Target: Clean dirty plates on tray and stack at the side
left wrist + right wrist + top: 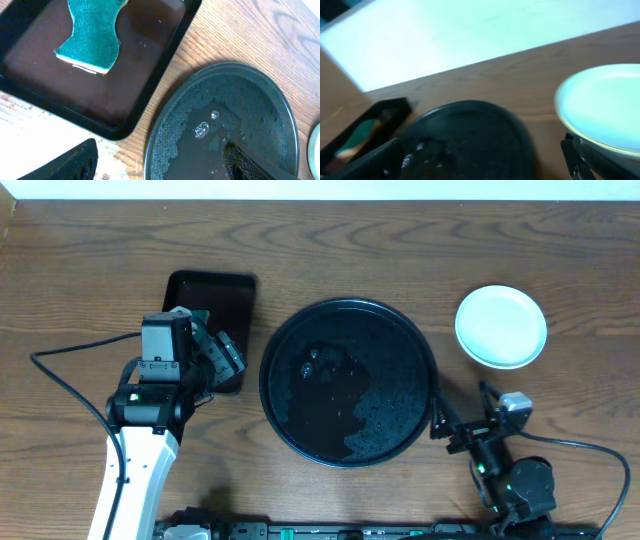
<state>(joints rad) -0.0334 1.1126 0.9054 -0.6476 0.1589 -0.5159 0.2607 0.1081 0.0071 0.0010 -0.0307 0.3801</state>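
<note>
**Item: plate-cleaning station, judged at or near completion**

- Large round black tray with raised rim (345,310): mid-worktop. It holds no plates, only a wet film and a few bubbles.
- Small round pale blue-white plates (500,327): on the wooden worktop (90,260), to the right of the round tray and clear of its rim. They read as one clean disc from overhead, with no red-orange smears visible. The number in the stack cannot be told.
- Smaller rectangular dark brown tray (225,285): left of the round tray. It holds a green-faced sponge (92,35), lying flat and untouched.
- Left pincer (157,160): released and holding nothing, hanging over the gap between the two trays.
- Right pincer (480,150): released and holding nothing, low at the round tray's right edge, near the plates.

Status, as a judgement: washing and stacking look done, and nothing dirty shows on the tray. What is left, at most, is to confirm the stack's count and park the arms.
</note>
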